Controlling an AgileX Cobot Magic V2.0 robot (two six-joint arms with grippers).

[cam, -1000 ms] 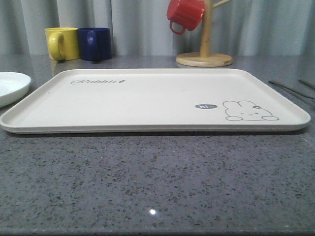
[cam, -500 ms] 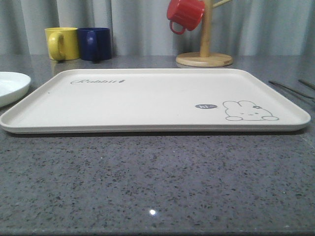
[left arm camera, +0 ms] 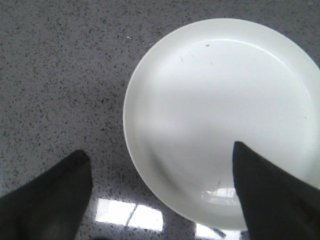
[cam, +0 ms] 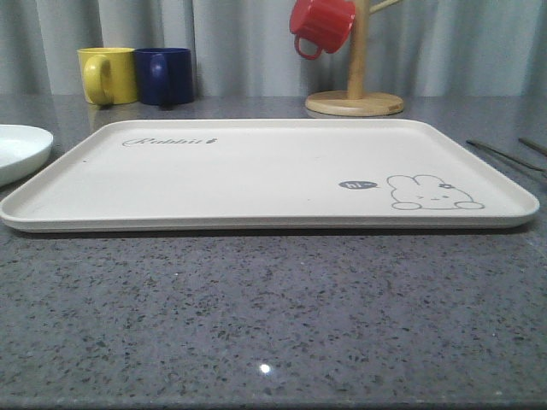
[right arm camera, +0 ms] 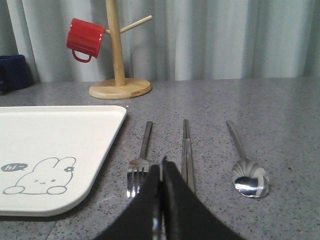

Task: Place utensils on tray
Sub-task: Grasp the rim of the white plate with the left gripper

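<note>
The cream tray (cam: pixel 256 171) with the rabbit drawing lies in the middle of the table with nothing on it; its corner (right arm camera: pixel 60 135) also appears in the right wrist view. To its right the utensils lie side by side on the grey counter: a fork (right arm camera: pixel 140 165), a long flat chopstick-like piece (right arm camera: pixel 186 150) and a spoon (right arm camera: pixel 247 175). Thin handles (cam: pixel 504 155) show at the right edge of the front view. My right gripper (right arm camera: pixel 161 165) is shut, its tips well above the counter between the fork and the chopstick piece. My left gripper (left arm camera: pixel 159 150) is open above the white plate (left arm camera: pixel 220 100), holding nothing.
A yellow mug (cam: pixel 107 75) and a blue mug (cam: pixel 165 75) stand at the back left. A wooden mug tree (cam: pixel 355 94) with a red mug (cam: pixel 320 26) stands behind the tray. The white plate (cam: pixel 17 149) sits left of the tray.
</note>
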